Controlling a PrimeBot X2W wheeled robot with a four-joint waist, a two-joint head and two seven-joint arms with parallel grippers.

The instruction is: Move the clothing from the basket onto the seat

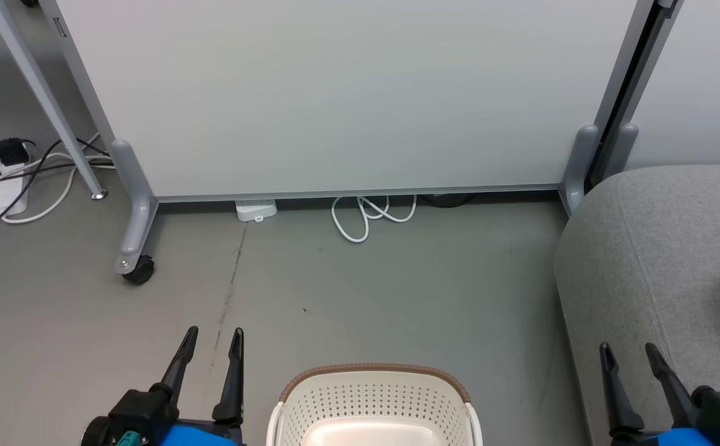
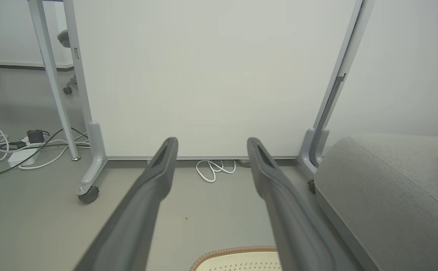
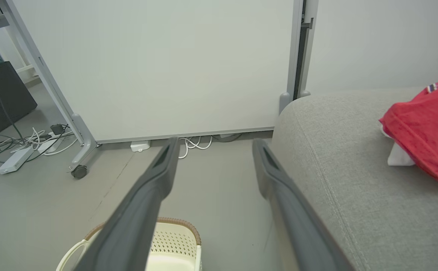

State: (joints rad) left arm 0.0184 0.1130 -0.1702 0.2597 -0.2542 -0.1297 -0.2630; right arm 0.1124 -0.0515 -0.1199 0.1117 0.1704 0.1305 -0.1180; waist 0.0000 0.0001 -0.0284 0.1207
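The left gripper (image 1: 216, 331) at lower left and right gripper (image 1: 627, 347) at lower right hang wide open and empty, likely idle because the red clothing (image 3: 426, 128) lies on the grey couch (image 1: 644, 260) at right, beside the bare-looking basket (image 1: 375, 370).

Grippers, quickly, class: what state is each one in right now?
Left gripper: open, holding nothing.
Right gripper: open, holding nothing.

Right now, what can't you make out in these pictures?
- The basket: the head view's bottom edge cuts off its near half, so its contents are unsure.
- The red clothing on the seat: the right wrist view's right edge cuts it off; one garment or two, unclear.
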